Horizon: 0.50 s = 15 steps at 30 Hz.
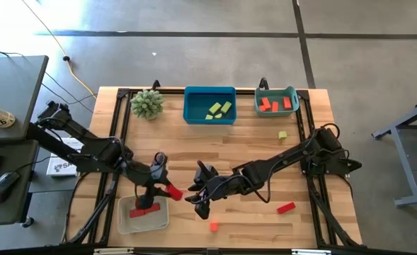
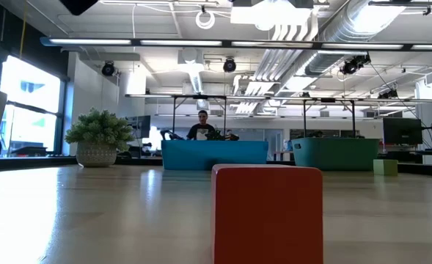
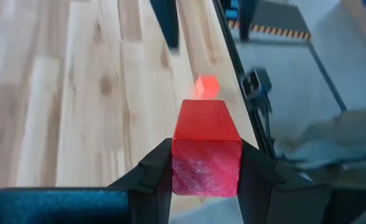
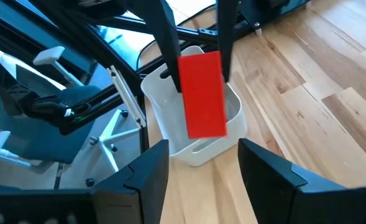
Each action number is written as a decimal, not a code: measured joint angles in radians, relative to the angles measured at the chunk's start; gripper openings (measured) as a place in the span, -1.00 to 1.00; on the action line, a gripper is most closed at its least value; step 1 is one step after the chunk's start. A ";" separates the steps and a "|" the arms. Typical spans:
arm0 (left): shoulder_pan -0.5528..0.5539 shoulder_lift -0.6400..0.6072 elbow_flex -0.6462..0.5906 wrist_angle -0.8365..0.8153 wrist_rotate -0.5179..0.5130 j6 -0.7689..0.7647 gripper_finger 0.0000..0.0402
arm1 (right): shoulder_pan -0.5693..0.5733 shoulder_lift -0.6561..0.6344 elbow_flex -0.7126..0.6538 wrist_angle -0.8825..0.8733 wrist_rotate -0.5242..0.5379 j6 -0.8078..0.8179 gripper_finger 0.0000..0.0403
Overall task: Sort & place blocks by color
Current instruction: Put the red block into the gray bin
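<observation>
Just above the white tray's (image 1: 125, 224) edge, a red bar (image 1: 173, 191) sits clamped in the left gripper (image 1: 167, 188), while the right gripper (image 1: 194, 196) hangs close beside it, fingers spread and empty. Around them lie the pale wooden tabletop (image 1: 250, 145), loose red blocks (image 1: 285, 208), blue (image 1: 209, 117) and teal (image 1: 277, 109) trays, and concrete floor (image 1: 215, 49).

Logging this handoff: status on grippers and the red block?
Left gripper shut on red block, beside white tray. Right gripper open, facing it. Loose blocks nearby, none blocking.

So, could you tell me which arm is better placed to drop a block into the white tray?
Left: its claw holds a red bar block beside the white plastic tray; the right claw is open.
</observation>
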<state>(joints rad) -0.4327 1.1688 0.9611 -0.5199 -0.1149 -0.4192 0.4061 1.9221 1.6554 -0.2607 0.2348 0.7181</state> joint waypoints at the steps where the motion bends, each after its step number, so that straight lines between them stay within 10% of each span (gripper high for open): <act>1: -0.013 0.000 0.000 -0.020 0.002 -0.014 -0.47 | 0.000 0.000 0.000 0.000 0.000 0.000 -0.11; 15: -0.277 0.000 0.000 -0.199 0.015 -0.361 -0.45 | 0.000 0.000 0.000 -0.004 -0.009 -0.060 -0.11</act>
<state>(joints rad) -0.7097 1.1690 0.9610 -0.7193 -0.0997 -0.7807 0.4061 1.9221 1.6555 -0.2649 0.2256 0.6584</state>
